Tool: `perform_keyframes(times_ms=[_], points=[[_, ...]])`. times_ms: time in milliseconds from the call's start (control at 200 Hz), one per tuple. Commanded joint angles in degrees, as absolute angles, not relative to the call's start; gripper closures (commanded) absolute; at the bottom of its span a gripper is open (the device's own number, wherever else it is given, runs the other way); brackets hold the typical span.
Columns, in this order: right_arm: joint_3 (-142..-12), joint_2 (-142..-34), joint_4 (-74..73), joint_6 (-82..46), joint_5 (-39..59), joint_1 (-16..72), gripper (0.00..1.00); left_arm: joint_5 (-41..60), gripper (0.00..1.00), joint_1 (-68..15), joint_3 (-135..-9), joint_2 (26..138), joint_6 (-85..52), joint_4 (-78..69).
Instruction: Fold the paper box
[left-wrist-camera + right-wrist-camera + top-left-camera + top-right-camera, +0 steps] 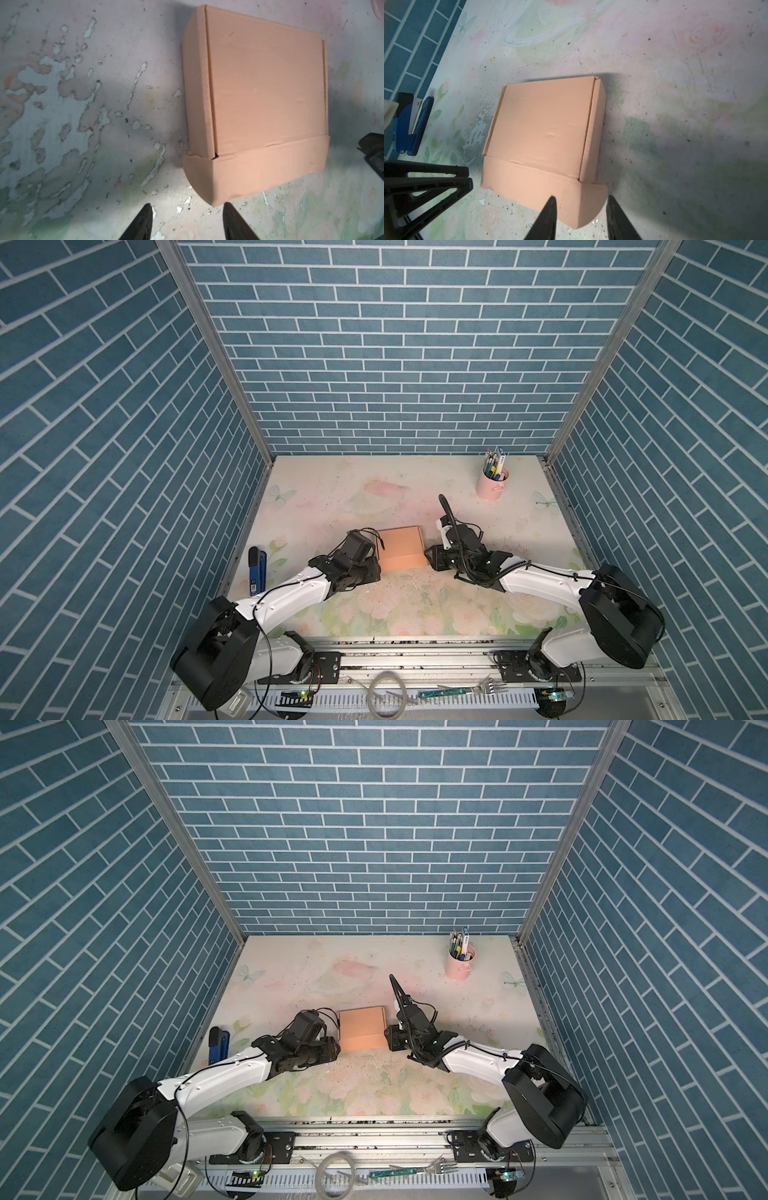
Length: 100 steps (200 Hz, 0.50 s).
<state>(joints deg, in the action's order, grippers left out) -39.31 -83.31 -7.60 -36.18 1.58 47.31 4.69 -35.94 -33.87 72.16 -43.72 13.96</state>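
The peach-orange paper box [401, 547] [360, 1029] lies on the table's middle with its lid down. A long front flap [259, 170] juts toward the near side, with a rounded ear bent at each end. My left gripper [187, 204] is open at the box's near left corner [374, 570]. That ear's tip [209, 199] sits just ahead of one fingertip and nothing is clamped. My right gripper [581, 196] is open at the near right corner [430, 558]. Its fingers straddle the other rounded ear [589, 205] with a wide gap.
A pink cup of pens [492, 485] [459, 967] stands at the back right. A blue stapler [257, 570] [413, 126] lies by the left wall. A fork [490, 688] and a clear ring [388, 695] rest on the front rail. Blue brick walls enclose the table.
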Motion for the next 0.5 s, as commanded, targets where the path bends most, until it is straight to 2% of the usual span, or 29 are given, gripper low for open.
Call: perform_keyframes(times_ms=[0,495], points=[[-38.0,-84.1,-9.8,-38.5,2.5,48.1,0.6,5.4,0.43,-36.5,-34.5,73.6,-44.0,10.9],[-36.0,-86.1,-13.7,-40.2,3.9,48.3,0.62,6.2,0.44,-37.8,-35.4,76.6,-44.0,7.3]])
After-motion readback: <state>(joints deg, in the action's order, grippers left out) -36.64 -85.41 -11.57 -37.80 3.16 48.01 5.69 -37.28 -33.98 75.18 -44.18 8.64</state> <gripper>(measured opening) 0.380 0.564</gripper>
